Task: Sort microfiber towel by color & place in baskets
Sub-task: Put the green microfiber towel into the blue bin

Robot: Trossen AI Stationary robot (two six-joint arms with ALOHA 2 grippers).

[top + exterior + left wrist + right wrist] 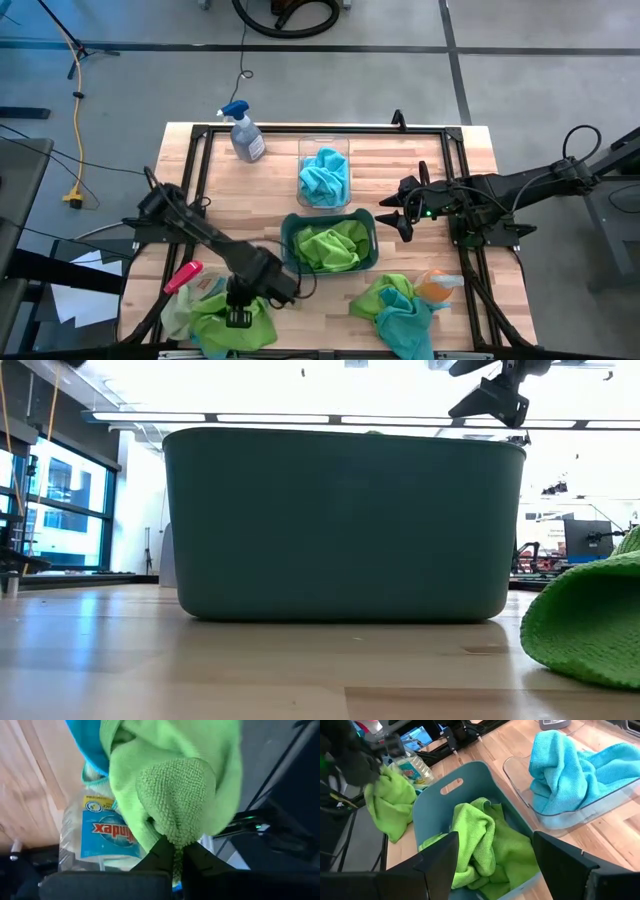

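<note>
Lime green cloth (175,795) is pinched between the two dark fingers of the left pincer (240,318), which has closed on a fold of it; in the left wrist view the towel bulges just beyond the fingertips (162,851), with a strip of turquoise towel (82,740) and a clear plastic bottle with a blue label (100,835) behind it. From above, this pincer sits over the pile of green towels (235,325) at the near left corner of the bench (470,150), just beside a pink-handled brush (182,276). The right wrist view shows the same green towel hanging from the left pincer (380,762), apparently off the bench.

The right pincer (398,212) hovers with its fingers spread wide and nothing between them, just to the right of the dark teal basket (288,235) and the clear basket (303,150). Its wrist camera looks down past both fingers (440,860) into the teal basket (445,785), which holds crumpled lime green towels (480,845), and onto the clear basket (520,775), which holds turquoise towels (570,765).

The two baskets stand one behind the other in the middle of the bench, close together. A mixed heap of green and turquoise towels (400,305) lies at the near right, near something orange (435,290). A spray bottle with a blue trigger (243,132) stands at the far left. The low view is filled by the teal basket's wall (340,520), with a green towel's edge (590,620) at the right.
</note>
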